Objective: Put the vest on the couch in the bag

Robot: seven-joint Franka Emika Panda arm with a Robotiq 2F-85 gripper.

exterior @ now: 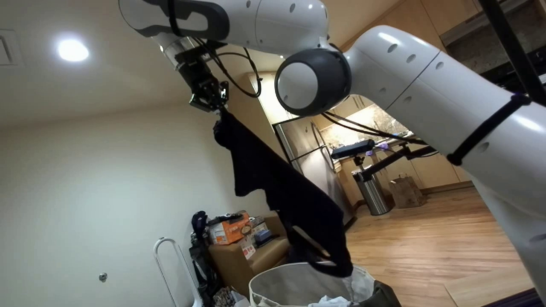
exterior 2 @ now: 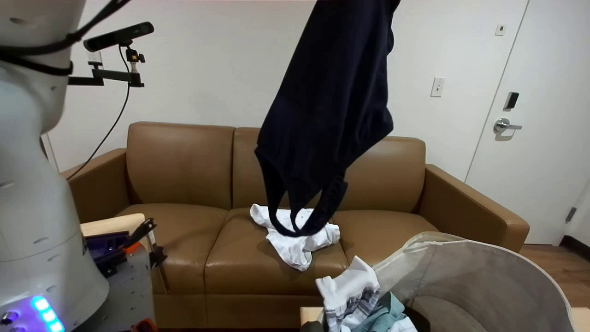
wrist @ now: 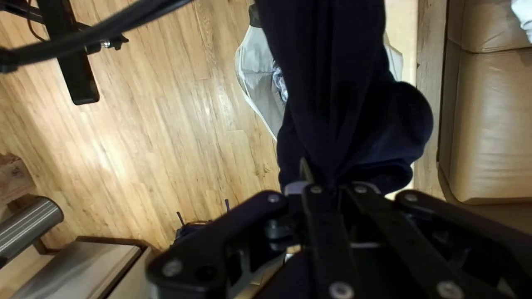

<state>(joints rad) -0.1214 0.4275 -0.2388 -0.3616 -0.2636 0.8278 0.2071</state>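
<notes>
The vest point(exterior 2: 322, 101), limp and dark navy, hangs lengthwise from its pinched upper end, strap loops lowest. In an exterior view the loops overlap the far rim of the bag point(exterior: 294, 279); contact cannot be told. Pale grey-white, round-mouthed, open, partly filled, the bag stands off the front edge of the couch point(exterior 2: 179, 240), towards the right corner in an exterior view.

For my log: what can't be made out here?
Vest: top cut off by the upper edge in an exterior view.
Bag: lower part cut off by the bottom edge in both exterior views.
White garment: partly behind the vest in an exterior view.
End effector: exact grip lost in the wrist view, black against the dark vest.
</notes>
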